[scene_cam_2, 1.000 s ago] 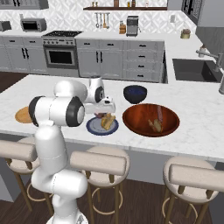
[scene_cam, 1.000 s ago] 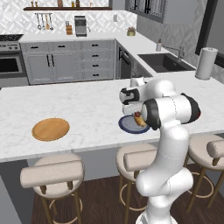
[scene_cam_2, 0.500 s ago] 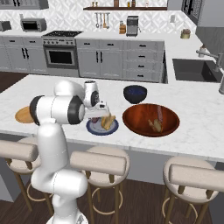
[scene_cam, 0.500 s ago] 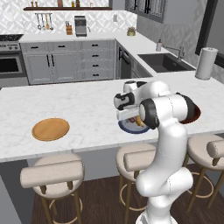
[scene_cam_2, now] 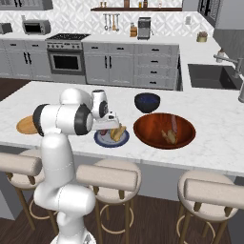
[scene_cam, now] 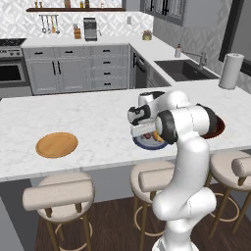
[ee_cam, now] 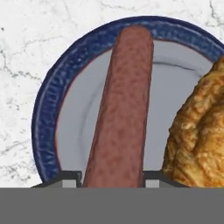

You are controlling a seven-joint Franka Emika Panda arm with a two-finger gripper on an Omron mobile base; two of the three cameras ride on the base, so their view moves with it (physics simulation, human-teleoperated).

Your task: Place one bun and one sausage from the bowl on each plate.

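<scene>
— Changed since a second ago?
— Left to right: wooden plate unmoved on the marble counter; gripper lower now, down over the blue-grey plate.
— Grip?
— Fingers nearly closed, clamped on the sausage, same as before. Sausage stretches across the plate, far end over the rim.
— And the bun?
— Golden bun lying on that plate, just beside the sausage. Further right, wooden bowl unchanged, something pale inside.

1. White marble counter, long, with stools along the near edge.
2. Lying on it, left to right: wooden plate, blue plate, brown bowl.
3. Behind these, a dark blue bowl.
</scene>
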